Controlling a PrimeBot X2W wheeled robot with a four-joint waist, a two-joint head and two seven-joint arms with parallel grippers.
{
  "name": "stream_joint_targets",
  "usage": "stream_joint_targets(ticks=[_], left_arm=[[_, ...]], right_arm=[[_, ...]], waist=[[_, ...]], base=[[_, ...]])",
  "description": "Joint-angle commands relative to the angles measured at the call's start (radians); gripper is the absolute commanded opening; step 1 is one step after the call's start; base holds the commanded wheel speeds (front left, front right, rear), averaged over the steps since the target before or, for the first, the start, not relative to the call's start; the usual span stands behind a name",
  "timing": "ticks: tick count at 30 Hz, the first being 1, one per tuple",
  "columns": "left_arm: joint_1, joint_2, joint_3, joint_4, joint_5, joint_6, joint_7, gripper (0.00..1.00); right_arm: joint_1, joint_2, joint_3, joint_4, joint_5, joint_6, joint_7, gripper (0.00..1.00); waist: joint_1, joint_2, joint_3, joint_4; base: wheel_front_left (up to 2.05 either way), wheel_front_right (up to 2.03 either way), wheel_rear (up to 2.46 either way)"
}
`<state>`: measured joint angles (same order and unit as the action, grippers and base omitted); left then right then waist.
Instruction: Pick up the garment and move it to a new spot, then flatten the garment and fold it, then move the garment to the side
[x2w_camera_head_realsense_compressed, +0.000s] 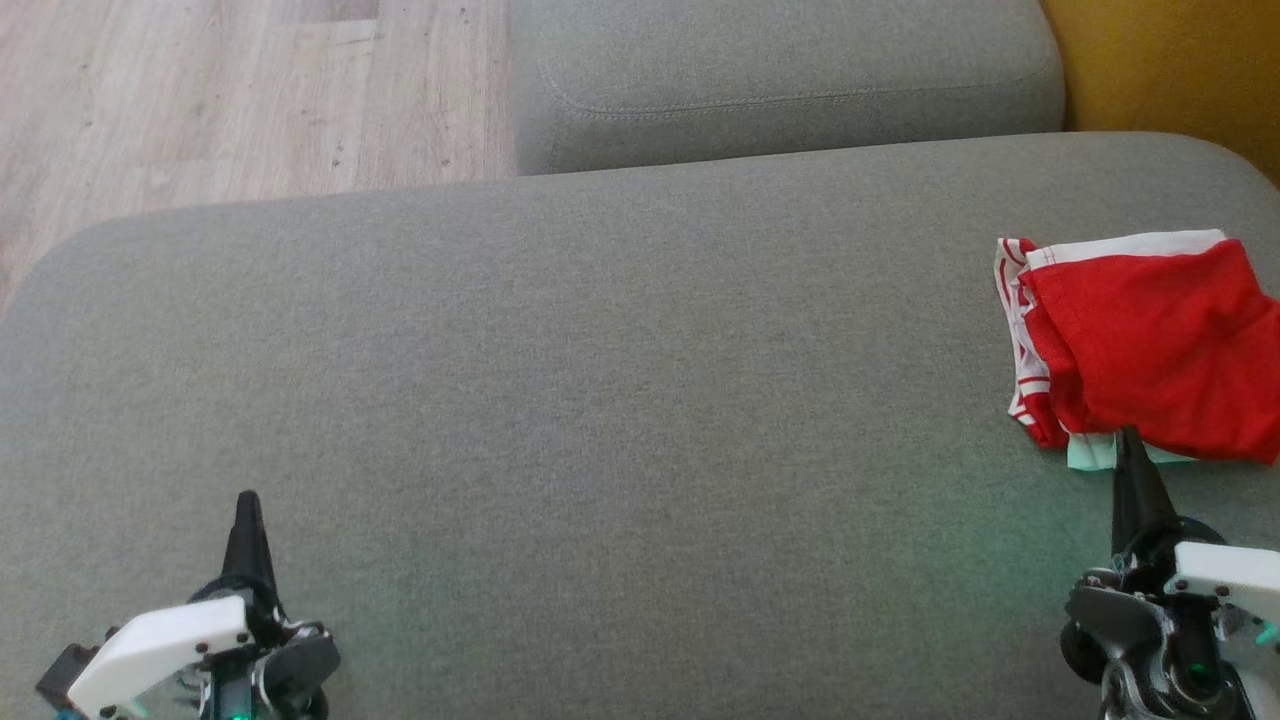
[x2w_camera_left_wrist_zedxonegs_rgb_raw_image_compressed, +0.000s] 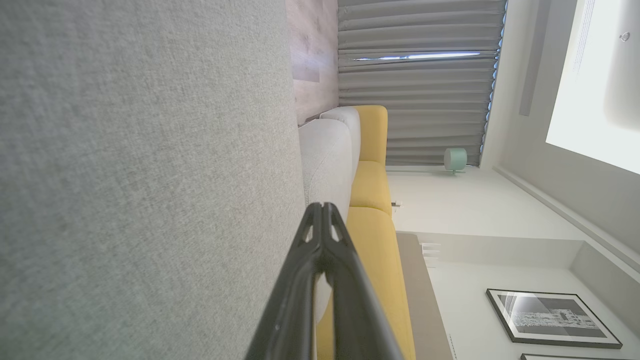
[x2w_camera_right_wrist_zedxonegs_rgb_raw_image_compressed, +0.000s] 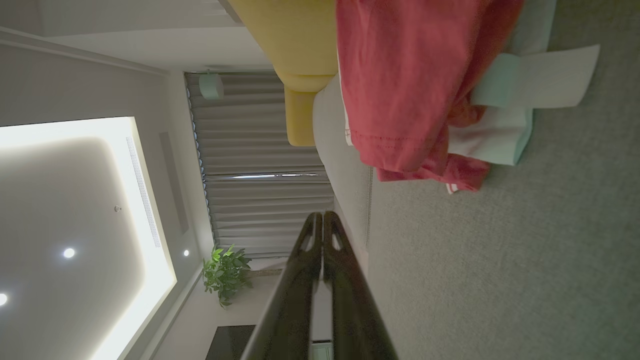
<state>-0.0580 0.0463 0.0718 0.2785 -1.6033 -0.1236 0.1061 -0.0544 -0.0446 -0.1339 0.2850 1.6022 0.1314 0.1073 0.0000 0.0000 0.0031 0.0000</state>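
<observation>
A red garment with white trim lies folded at the right edge of the grey sofa cushion, a pale mint tag poking out at its near side. My right gripper is shut and empty, its tip just short of the garment's near edge. In the right wrist view the garment lies ahead of the shut gripper, apart from it. At the lower left my left gripper is shut and empty over bare cushion, far from the garment. The left wrist view shows its tips pressed together.
A second grey cushion sits behind the main one. Wood floor lies at the upper left. A yellow sofa part stands at the upper right. The cushion's back left corner rounds off near the floor.
</observation>
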Motion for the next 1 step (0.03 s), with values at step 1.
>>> stream_joint_targets(ticks=[1], left_arm=[[-0.050, 0.005, 0.042, -0.033, -0.005, -0.007, 0.007, 0.00]], right_arm=[[-0.053, -0.007, 0.020, -0.040, 0.007, -0.001, 0.006, 0.00]], waist=[[0.0000, 0.0000, 0.000, 0.000]], base=[[0.00, 0.00, 0.00]])
